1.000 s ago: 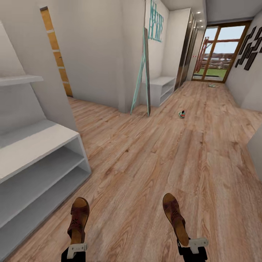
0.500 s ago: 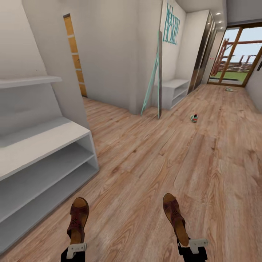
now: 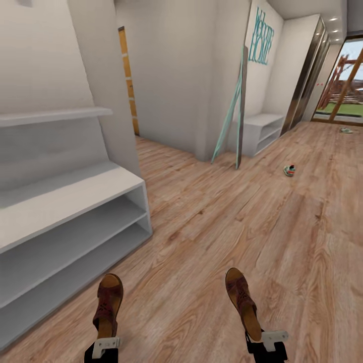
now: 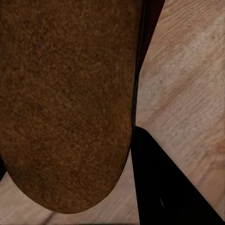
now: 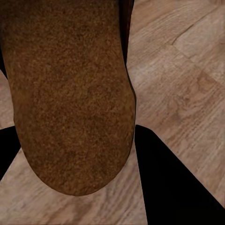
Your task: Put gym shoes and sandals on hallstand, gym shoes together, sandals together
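Sandals first: you have one in each claw. Your left gripper (image 3: pixel 102 348) is closed on the left sandal (image 3: pixel 108 304) at its heel end, toe pointing forward above the corridor floor (image 3: pixel 222 217). Your right gripper (image 3: pixel 266 345) is closed on the right sandal (image 3: pixel 242 302) the same way, with its toe angled slightly toward the left one. The two sandals are well apart from each other, both clear of the planks.

From your left wrist camera, the brown sole of the left sandal (image 4: pixel 65 103) sits just beside one dark finger (image 4: pixel 164 187), wood grain beyond it. Your right wrist camera gives a similar picture: the sole of the right sandal (image 5: pixel 70 98) between two dark fingers (image 5: pixel 173 183).

On your left stands the hallstand (image 3: pixel 60 196), its bench top and both open shelves bare, one wall shelf above it. The left sandal hangs near its lower front corner without touching it.

Down the corridor, one gym shoe (image 3: pixel 289 170) lies on the floor well ahead, to your right. A second small thing (image 3: pixel 346 130) lies near the glass door (image 3: pixel 348 85); it is probably the other gym shoe, though it is too small to tell. A leaning mirror (image 3: pixel 237 121) and a second white rack (image 3: pixel 262 132) stand against the far wall.
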Robot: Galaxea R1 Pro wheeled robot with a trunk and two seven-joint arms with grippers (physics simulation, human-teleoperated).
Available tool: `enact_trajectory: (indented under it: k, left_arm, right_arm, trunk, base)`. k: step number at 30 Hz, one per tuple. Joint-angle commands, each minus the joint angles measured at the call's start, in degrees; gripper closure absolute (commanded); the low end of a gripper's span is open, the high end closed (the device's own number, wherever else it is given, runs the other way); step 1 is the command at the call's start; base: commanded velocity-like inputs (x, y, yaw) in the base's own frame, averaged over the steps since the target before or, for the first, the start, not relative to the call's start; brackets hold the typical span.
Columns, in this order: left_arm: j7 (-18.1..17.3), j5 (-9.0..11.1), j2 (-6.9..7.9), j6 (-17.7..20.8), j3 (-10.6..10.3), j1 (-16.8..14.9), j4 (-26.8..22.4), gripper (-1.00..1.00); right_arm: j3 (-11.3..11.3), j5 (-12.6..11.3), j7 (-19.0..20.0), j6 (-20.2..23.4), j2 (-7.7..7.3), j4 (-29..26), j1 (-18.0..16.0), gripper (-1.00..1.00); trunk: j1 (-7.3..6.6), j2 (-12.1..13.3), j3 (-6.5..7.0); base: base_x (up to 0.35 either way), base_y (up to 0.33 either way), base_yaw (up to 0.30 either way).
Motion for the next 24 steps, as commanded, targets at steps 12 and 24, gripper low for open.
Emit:
enact_trajectory:
  k: [12, 24]
  left_arm:
    - [-0.28, -0.69, -0.06, -0.20, 0.52, -0.04, 0.06, 1.00]
    - [2.64, 3.05, 0.00, -0.72, 0.52, 0.77, 0.04, 1.00]
  right_arm:
    - [0.16, 0.40, -0.50, -0.06, -0.04, 0.02, -0.02, 1.00]
    - [0.16, 0.40, -0.50, -0.06, -0.04, 0.02, -0.02, 1.00]
  trunk:
    - [-0.01, -0.02, 0.62]
    - [-0.01, -0.02, 1.29]
  base:
    - [0.000, 0.000, 0.228]
    - [0.000, 0.000, 0.228]
